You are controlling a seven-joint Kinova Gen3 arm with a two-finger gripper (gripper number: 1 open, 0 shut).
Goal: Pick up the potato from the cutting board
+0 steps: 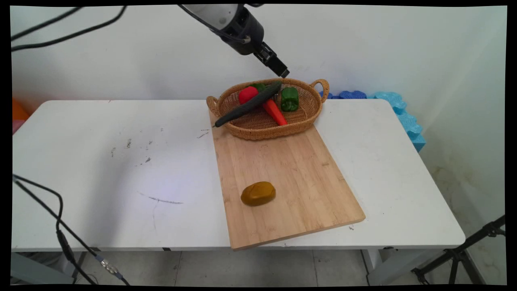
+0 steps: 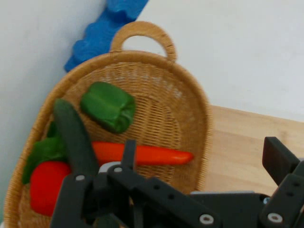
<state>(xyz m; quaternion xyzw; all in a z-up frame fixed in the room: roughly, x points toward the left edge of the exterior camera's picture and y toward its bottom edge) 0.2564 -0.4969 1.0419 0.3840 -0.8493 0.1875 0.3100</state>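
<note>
1. my gripper [image 1: 284, 73] hangs in the air just above the far rim of the wicker basket [image 1: 311, 115], touching nothing.
2. my fingers are spread, though the main view shows them only as one dark tip.
3. nearest to me is the dark cucumber [image 1: 248, 104]; its upper end lies right below my tip, and it slants away from me across the basket, its far end poking out over the rim.
4. under the cucumber lie a red tomato [image 1: 246, 94] and an orange carrot [image 1: 276, 112]; the green pepper [image 1: 289, 99] sits just beside the carrot, below me and slightly to one side.
5. the basket rests on the far end of a wooden cutting board [image 1: 282, 169] on the white table [image 1: 101, 169].
6. a brown potato [image 1: 258, 193] lies alone on the board's other end — well apart from my hand.
7. blue foam pieces [image 1: 398, 109] lie beyond the basket, by the wall.
</note>
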